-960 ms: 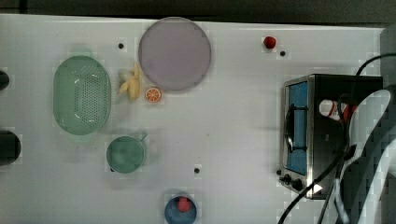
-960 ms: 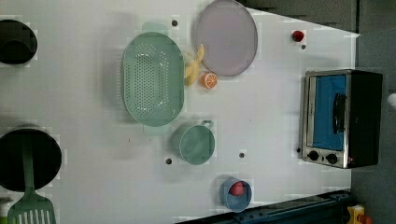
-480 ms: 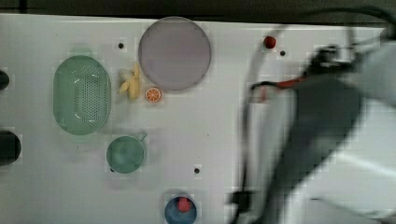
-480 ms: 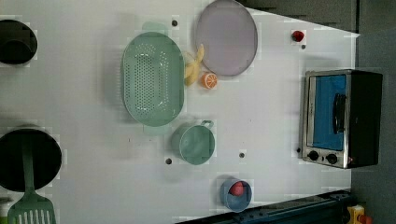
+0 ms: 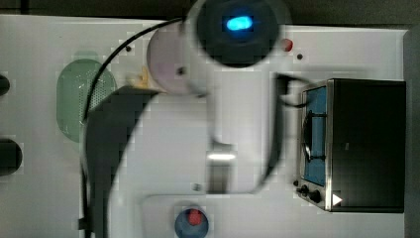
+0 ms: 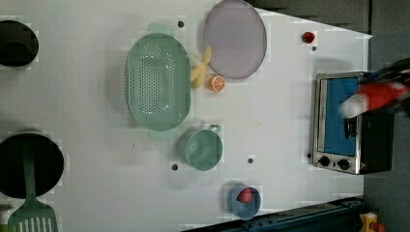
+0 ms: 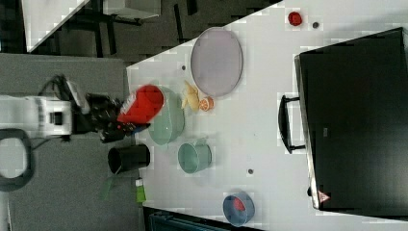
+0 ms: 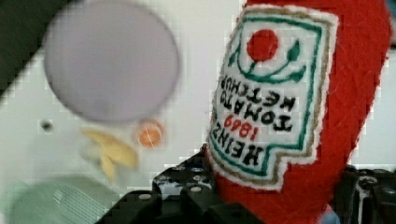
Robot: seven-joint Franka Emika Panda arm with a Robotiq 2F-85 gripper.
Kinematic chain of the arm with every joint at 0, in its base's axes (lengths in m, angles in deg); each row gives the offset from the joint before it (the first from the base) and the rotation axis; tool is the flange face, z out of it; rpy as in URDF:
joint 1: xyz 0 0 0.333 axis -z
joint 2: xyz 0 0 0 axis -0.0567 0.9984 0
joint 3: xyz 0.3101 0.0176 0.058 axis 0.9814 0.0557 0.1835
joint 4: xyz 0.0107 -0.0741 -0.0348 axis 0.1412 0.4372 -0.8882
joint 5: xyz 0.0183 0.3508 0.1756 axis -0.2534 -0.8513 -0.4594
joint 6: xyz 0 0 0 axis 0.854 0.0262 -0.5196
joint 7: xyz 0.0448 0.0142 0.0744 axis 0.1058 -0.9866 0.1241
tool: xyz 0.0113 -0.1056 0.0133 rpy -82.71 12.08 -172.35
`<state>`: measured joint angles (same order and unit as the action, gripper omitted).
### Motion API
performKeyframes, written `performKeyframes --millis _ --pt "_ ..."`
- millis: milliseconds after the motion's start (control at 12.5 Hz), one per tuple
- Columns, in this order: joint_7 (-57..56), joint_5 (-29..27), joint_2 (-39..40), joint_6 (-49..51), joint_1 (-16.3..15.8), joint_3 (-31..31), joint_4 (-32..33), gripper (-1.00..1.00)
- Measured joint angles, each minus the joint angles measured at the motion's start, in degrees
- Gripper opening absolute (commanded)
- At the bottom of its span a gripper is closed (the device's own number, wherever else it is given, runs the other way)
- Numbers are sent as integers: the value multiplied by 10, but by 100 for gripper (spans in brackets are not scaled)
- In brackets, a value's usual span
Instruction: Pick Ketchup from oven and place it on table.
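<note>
The red Ketchup [image 8: 322, 112] bottle with its white printed label sits between my gripper's [image 8: 275, 200] black fingers [image 8: 177, 196], which are shut on it. In the right view the gripper [image 7: 120, 120] holds the Ketchup [image 7: 144, 102] in the air, in front of the green colander [image 7: 168, 122] at the table's [image 7: 269, 139] left edge. The left view has the Ketchup [image 6: 382, 94] as a red blur with a white cap over the oven [image 6: 348, 145]. My arm [image 5: 223, 99] sweeps blurred across the top view's middle, left of the oven [image 5: 366, 144].
On the table [image 6: 290, 121] lie a purple plate [image 6: 234, 38], banana [image 6: 199, 72], orange slice [image 6: 216, 83], green colander [image 6: 157, 79], green cup [image 6: 203, 149] and blue bowl [image 6: 244, 200] with a red ball. Black pots [image 6: 29, 164] stand at the left view's left.
In the top view my arm has swung from the oven toward the left, over the table's middle. The Ketchup has come into the left view over the oven.
</note>
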<state>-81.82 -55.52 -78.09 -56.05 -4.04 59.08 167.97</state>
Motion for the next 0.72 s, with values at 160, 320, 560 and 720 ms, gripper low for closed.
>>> performKeyframes --millis 160,320,560,720 --pt "9 -3 4 -24 -19 1 79 27" --pt "11 0 17 -104 -24 -10 149 27" --pt "12 10 56 -234 1 -11 231 27" --pt "13 7 103 -311 15 -14 251 27"
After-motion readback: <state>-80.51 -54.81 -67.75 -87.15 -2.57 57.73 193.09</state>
